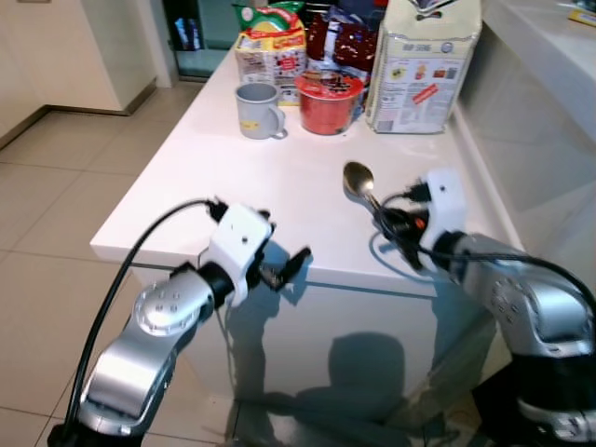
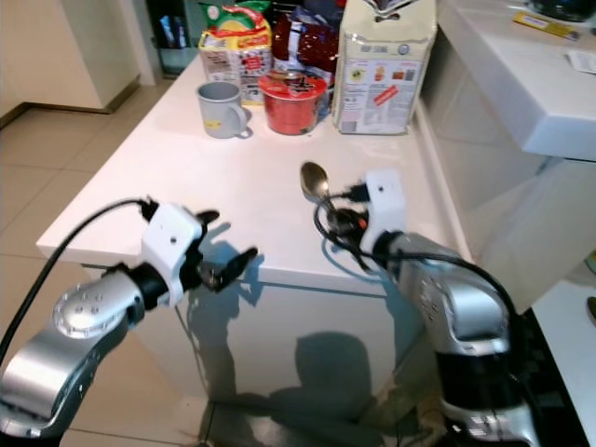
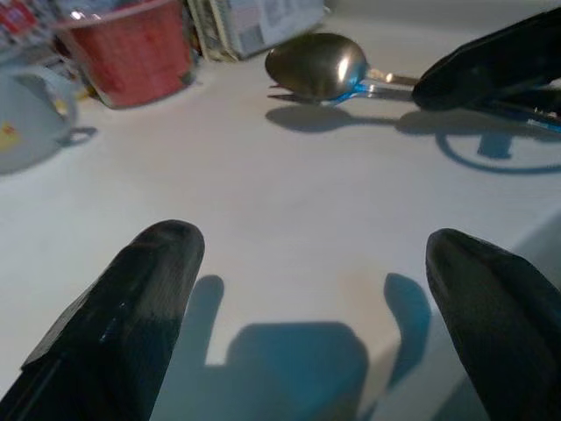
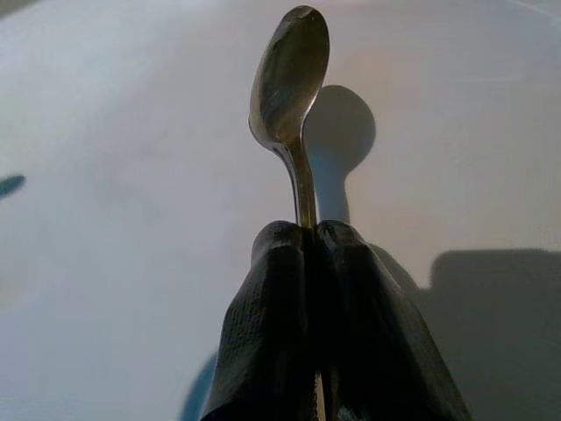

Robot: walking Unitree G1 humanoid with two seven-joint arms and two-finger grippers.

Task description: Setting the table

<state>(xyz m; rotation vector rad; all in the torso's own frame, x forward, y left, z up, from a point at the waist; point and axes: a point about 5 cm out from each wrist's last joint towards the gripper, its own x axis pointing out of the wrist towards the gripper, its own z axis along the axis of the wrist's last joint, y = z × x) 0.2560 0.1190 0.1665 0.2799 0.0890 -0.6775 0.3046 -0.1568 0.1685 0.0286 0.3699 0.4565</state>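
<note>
A metal spoon (image 1: pixel 358 179) is held just above the white table (image 1: pixel 233 177), bowl pointing toward the far end. My right gripper (image 1: pixel 389 222) is shut on its handle, and the two black fingers (image 4: pixel 307 289) press together around the handle. My left gripper (image 1: pixel 289 267) hovers at the table's near edge, left of the spoon, open with nothing between its fingers (image 3: pixel 131 298). A grey mug (image 1: pixel 258 110) and a red noodle cup (image 1: pixel 328 101) stand at the far end of the table.
Snack bags (image 1: pixel 272 45) and a large white carton (image 1: pixel 424 65) line the table's far end. A white counter (image 1: pixel 549 56) rises on the right. Tiled floor (image 1: pixel 56 186) lies to the left.
</note>
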